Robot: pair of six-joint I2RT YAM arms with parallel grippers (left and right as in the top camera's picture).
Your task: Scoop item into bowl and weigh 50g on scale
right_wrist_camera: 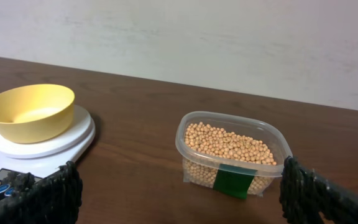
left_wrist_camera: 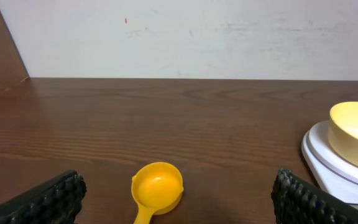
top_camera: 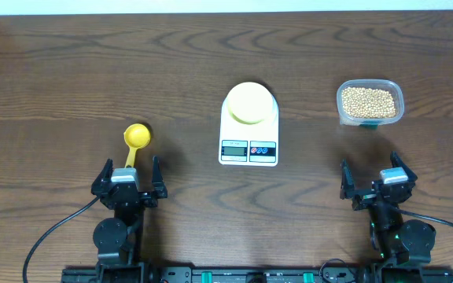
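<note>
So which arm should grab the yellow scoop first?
Left. The scoop lies just ahead of the open left end effector; the right end effector is beyond the scale, by the beans.

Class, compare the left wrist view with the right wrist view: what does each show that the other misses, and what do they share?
Only the left wrist view shows the yellow scoop, lying on the table. Only the right wrist view shows the clear container of beans. Both show the pale yellow bowl sitting on the white scale.
</note>
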